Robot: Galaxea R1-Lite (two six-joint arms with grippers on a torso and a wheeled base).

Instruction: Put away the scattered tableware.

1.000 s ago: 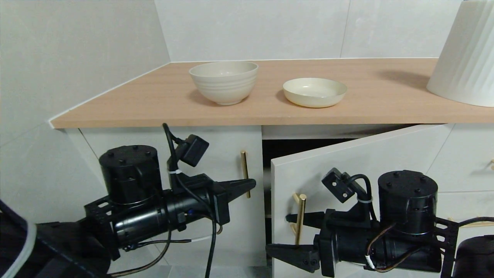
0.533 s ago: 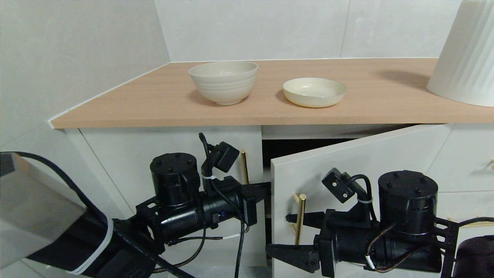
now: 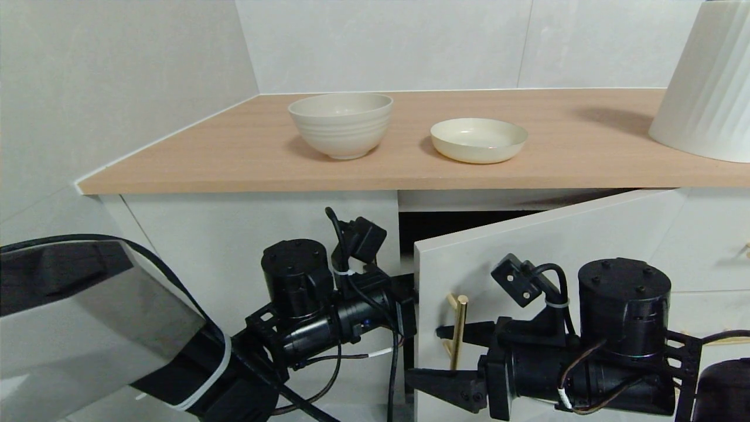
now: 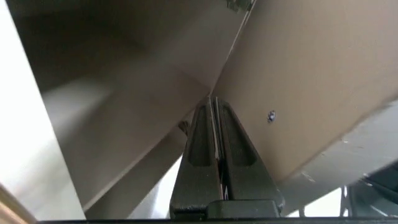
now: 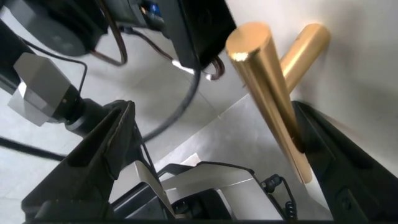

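**Door ajar, both arms low**

Nearest me, the right gripper (image 3: pixel 454 358) is spread wide astride the gold handle (image 3: pixel 460 328), with a gap on one side only. My left gripper (image 4: pixel 212 112), fingers pressed together, pokes into the gap at the ajar door's (image 3: pixel 556 234) edge. Up on the counter (image 3: pixel 234 158) sit the bowl (image 3: pixel 340 125) and dish (image 3: pixel 479 139) — apart, back from the front edge.
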